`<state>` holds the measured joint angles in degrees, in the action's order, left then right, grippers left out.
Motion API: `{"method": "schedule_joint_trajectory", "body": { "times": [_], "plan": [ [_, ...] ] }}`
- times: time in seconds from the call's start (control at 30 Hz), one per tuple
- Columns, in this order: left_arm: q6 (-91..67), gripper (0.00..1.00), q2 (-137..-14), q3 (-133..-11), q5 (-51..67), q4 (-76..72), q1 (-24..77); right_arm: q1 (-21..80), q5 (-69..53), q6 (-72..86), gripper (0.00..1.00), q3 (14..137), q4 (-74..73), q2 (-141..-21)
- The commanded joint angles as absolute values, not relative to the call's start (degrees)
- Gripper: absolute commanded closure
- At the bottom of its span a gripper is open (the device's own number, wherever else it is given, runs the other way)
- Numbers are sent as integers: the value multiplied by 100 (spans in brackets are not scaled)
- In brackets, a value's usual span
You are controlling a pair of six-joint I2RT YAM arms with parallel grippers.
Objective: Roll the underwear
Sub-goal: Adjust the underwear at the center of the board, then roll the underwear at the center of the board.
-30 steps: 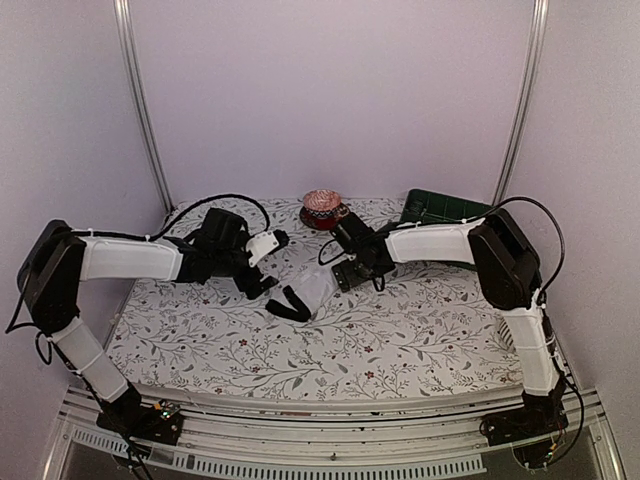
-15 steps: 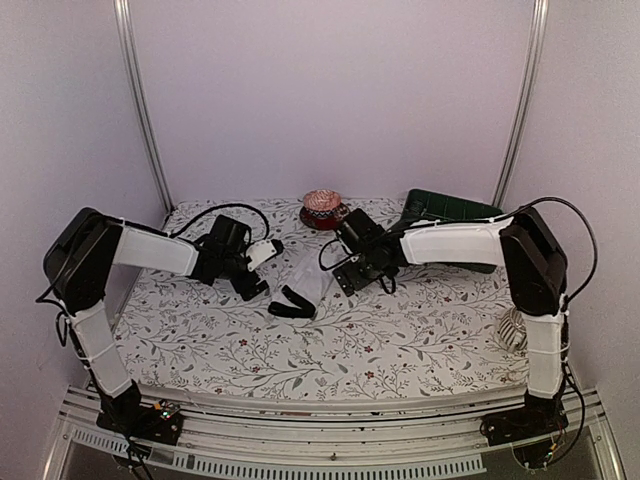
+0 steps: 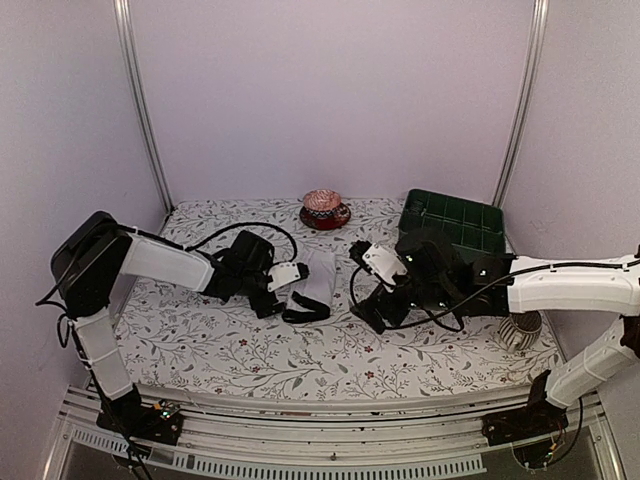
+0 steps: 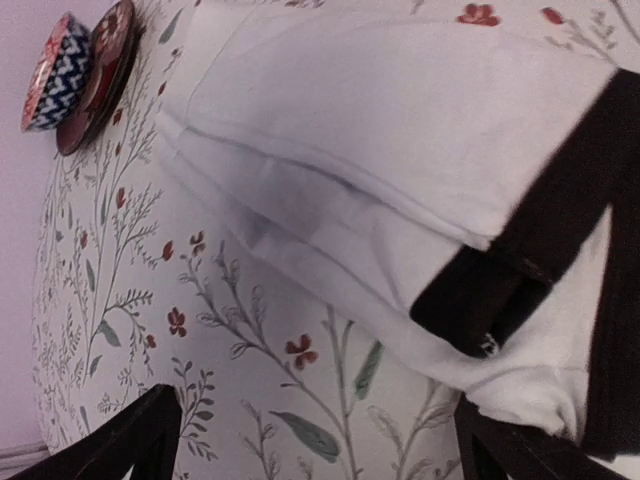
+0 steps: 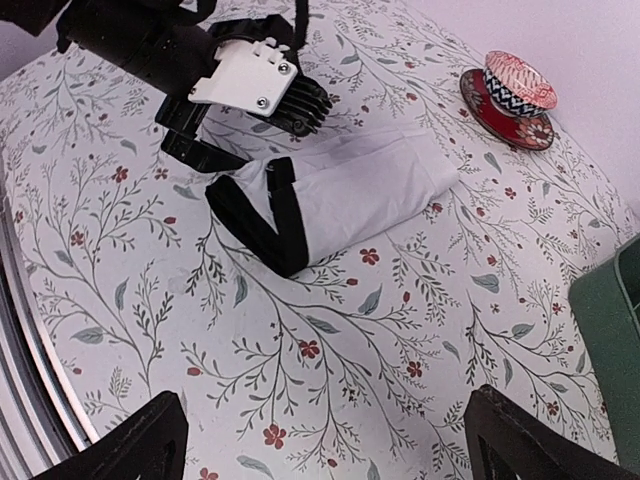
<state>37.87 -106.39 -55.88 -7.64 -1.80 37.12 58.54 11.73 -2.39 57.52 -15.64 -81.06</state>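
Left end effector (image 3: pixel 285 293) wide open beside white underwear (image 3: pixel 318 278), right end effector (image 3: pixel 362 282) wide open, empty

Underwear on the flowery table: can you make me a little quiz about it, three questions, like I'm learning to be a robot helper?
1. True or false: the right claw is gripping the underwear.
2. What colour is the waistband? A red, B black, C green.
3. Which claw is closer to the underwear?

Key:
1. False. It is open and well away from the cloth.
2. B.
3. The left claw. It is open, right at the waistband end.
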Motion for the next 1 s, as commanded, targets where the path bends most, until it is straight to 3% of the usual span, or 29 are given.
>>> {"method": "schedule_joint_trajectory", "body": {
  "times": [0.0,0.17,0.33,0.6,0.97],
  "plan": [
    [4158,1,-10474,-5137,-81,248,4353,6095,728,-1226,1,5036,-445,-7802],
    [4095,1,-10101,-5046,453,317,4467,6278,645,-2019,1,4751,295,-8183],
    [3790,1,-9883,-5270,920,559,3775,6351,780,-2641,1,5124,511,-9338],
    [3453,1,-9692,-5191,819,72,3344,6354,1166,-3402,1,6028,734,-10893],
    [3384,2,-9615,-5159,888,-34,3199,6150,1371,-3526,3,6986,559,-12131]
  ]
}}
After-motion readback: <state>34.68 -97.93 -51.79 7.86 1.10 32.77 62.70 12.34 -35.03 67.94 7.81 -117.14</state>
